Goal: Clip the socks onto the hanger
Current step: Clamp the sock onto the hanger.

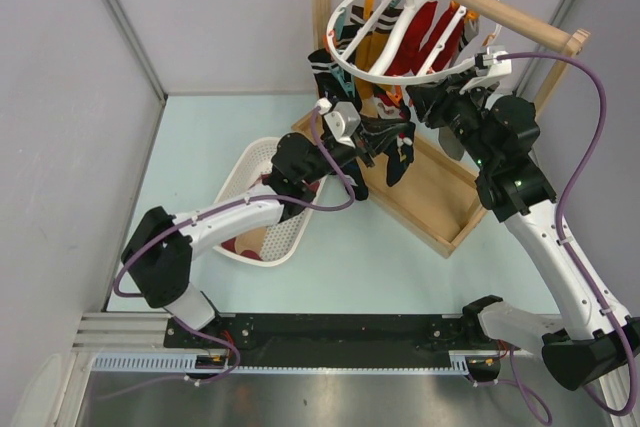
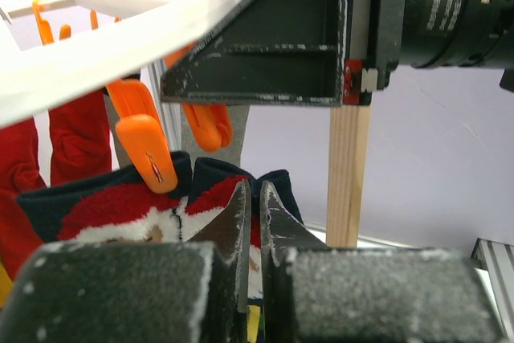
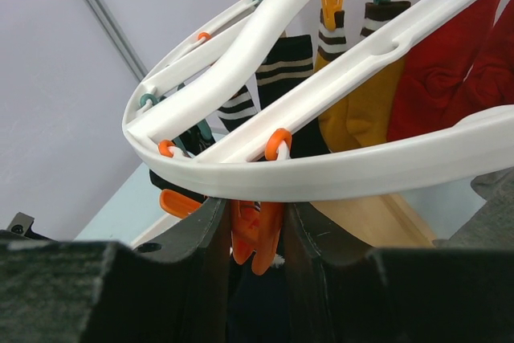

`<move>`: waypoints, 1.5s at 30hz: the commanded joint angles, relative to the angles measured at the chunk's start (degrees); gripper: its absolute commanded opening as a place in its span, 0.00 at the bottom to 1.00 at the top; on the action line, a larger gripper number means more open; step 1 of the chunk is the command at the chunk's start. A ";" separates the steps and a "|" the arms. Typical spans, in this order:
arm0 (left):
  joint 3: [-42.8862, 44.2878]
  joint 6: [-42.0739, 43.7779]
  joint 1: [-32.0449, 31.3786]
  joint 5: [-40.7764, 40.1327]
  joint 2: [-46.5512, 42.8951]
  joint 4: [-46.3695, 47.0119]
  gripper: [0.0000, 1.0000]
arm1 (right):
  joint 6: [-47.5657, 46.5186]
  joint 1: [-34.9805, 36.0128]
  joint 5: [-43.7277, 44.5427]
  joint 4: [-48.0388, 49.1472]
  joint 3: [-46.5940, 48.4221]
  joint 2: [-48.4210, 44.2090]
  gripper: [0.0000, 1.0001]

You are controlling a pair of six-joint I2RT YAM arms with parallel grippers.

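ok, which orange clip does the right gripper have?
The orange clip under the near rim of the hanger, pinched between the right gripper fingers. Its orange neighbour beside it hangs outside them; the others sit across the ring.

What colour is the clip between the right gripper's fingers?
The clip is orange; the right wrist view shows it best.

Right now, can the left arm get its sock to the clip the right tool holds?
Probably yes: the sock in the left tool sits just under the hanger, nothing between it and that clip.
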 commanded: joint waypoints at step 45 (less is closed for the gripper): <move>7.70 -2.04 2.32 1.82 -0.36 -2.58 0.01 | -1.49 -0.22 -5.06 3.44 2.80 -0.78 0.00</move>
